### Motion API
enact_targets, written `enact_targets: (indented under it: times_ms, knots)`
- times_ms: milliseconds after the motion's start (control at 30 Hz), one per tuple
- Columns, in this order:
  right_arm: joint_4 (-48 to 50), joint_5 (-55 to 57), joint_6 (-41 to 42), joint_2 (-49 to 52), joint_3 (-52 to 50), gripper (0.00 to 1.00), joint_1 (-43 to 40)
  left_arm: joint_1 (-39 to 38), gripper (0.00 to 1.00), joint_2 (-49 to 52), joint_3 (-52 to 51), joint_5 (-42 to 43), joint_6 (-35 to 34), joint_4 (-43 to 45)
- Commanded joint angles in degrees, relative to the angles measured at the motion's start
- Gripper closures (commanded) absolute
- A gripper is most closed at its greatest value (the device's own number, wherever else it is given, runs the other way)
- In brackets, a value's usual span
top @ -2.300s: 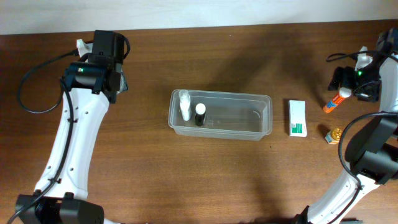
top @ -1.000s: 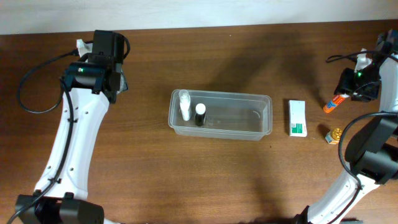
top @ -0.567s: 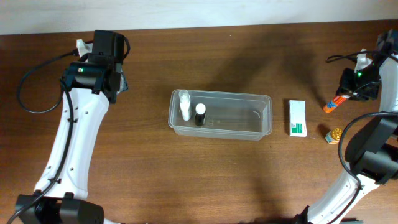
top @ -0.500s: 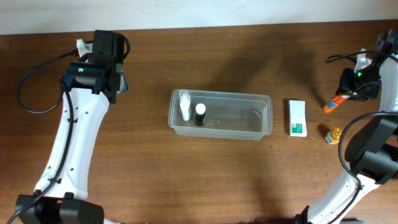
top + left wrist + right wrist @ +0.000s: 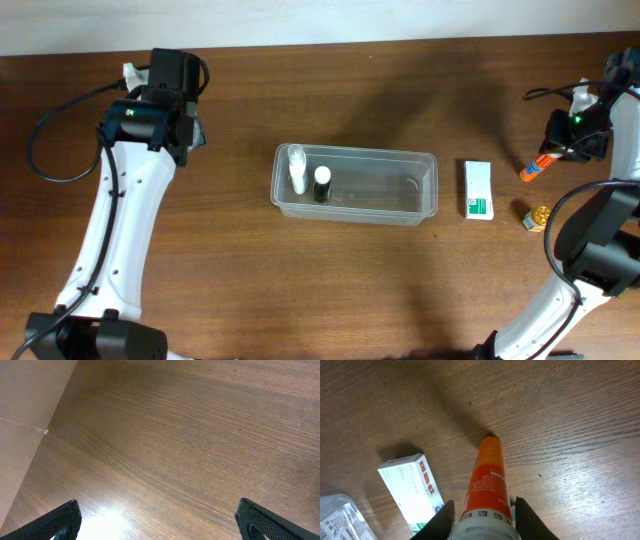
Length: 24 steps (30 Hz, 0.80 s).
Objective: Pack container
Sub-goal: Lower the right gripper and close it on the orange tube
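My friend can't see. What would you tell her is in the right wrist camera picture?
The right gripper clamps the white end of an orange tube standing upright on the wooden table. A small white-and-green box lies to its left, and a corner of the clear container peeks in at the bottom left.

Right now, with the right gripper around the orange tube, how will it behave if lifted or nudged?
The orange tube looks round and smooth, so it may tilt if nudged or slip in the right gripper. Small plastic: probably light, stiff.
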Motion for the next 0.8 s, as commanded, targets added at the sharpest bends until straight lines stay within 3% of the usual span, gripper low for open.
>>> enact_targets:
  times_ms: [0,100,267,767]
  knots:
    - [-0.31,-0.50,0.46,0.33,0.70,0.69,-0.26,0.20,0.01,-1.38,0.90,-1.01,0.04,-0.07]
    - [-0.55,-0.52,0.46,0.33,0.70,0.68,-0.26,0.20,0.01,-1.38,0.90,-1.01,0.04,-0.07]
    - [-0.74,-0.52,0.48,0.33,0.70,0.57,-0.26,0.20,0.01,-1.38,0.90,-1.01,0.04,-0.09]
    - [-1.25,-0.52,0.90,0.33,0.70,0.53,-0.26,0.20,0.01,-1.38,0.90,-1.01,0.04,-0.07]
